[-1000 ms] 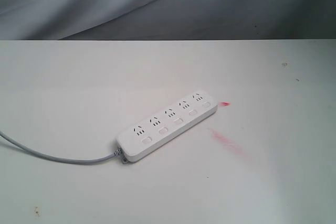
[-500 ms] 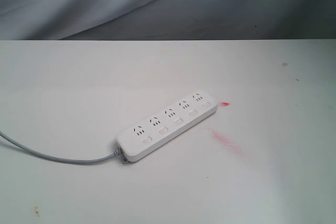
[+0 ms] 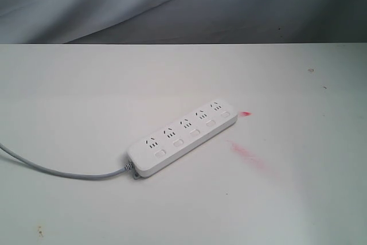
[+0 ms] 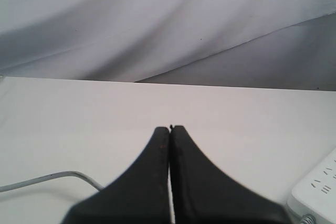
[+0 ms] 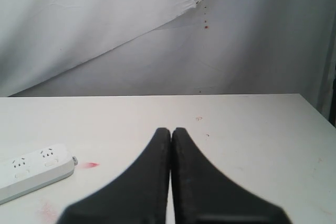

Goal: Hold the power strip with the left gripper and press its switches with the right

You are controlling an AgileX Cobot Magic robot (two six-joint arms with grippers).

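The white power strip lies diagonally near the middle of the white table. Its five small switches run along its near side, and its grey cord trails off to the left edge. Neither arm shows in the exterior view. In the left wrist view my left gripper is shut with nothing in it, above bare table; a corner of the power strip and a stretch of the cord show beside it. My right gripper is also shut and empty, with the power strip's end off to one side.
Red marks stain the table beside the strip's far end and a longer smear lies closer. A grey-white cloth backdrop hangs behind the table's far edge.
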